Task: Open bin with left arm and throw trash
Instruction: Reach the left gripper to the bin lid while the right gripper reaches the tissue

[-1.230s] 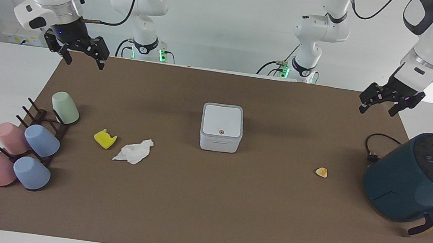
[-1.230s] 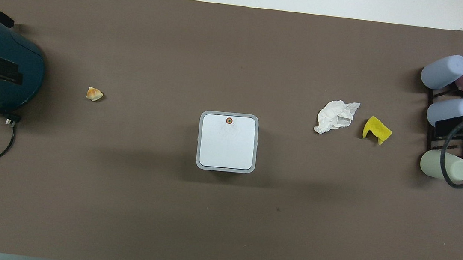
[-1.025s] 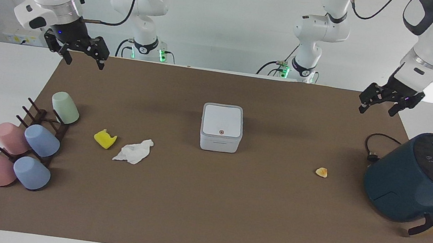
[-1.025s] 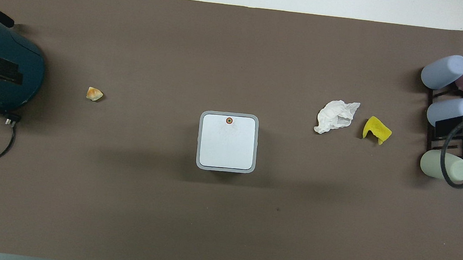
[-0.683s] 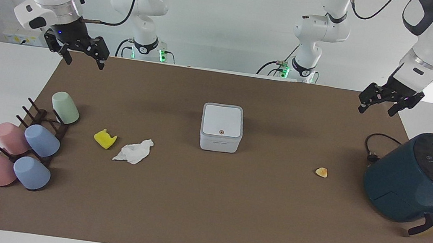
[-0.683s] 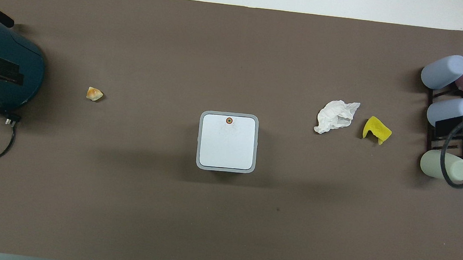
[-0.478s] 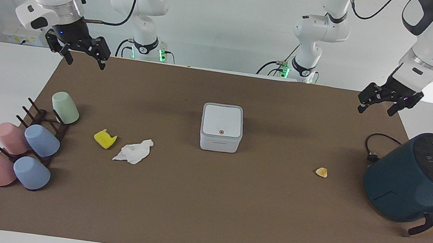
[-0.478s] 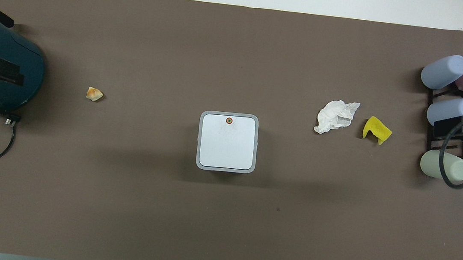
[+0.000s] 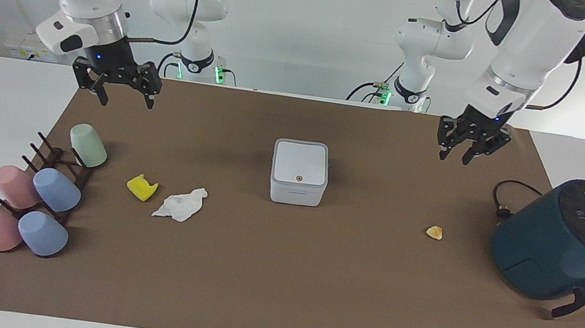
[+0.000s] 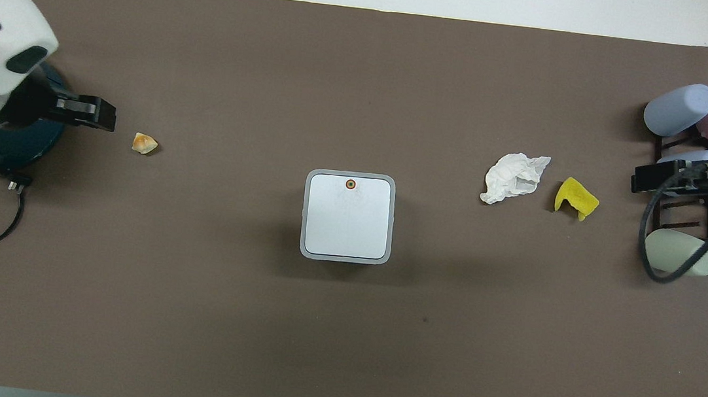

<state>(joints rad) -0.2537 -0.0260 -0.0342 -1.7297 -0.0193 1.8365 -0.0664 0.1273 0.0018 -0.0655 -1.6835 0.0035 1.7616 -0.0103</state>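
Observation:
The bin (image 9: pixel 299 172) is a small white square box at mid-table, its lid flat down with a reddish dot button (image 9: pixel 299 178). The trash lies on the brown mat: a crumpled white tissue (image 9: pixel 181 204) and a yellow chunk (image 9: pixel 141 187) toward the right arm's end, and a tan crumb (image 9: pixel 434 232) toward the left arm's end. My left gripper (image 9: pixel 453 159) hangs in the air over the mat between the bin and the teal appliance, fingertips a little apart and holding nothing. My right gripper (image 9: pixel 125 103) hangs open and holding nothing over the mat's edge near the cup rack.
A big dark-teal round appliance (image 9: pixel 561 247) with a coiled black cable (image 9: pixel 505 199) stands at the left arm's end. A dark rack with several pastel cups (image 9: pixel 37 191) sits at the right arm's end. The brown mat (image 9: pixel 275 287) covers the table.
The left arm has swung from the mat's corner toward the bin, and its jaws have narrowed. The right gripper has shifted slightly inward and down. Bin and trash have not moved.

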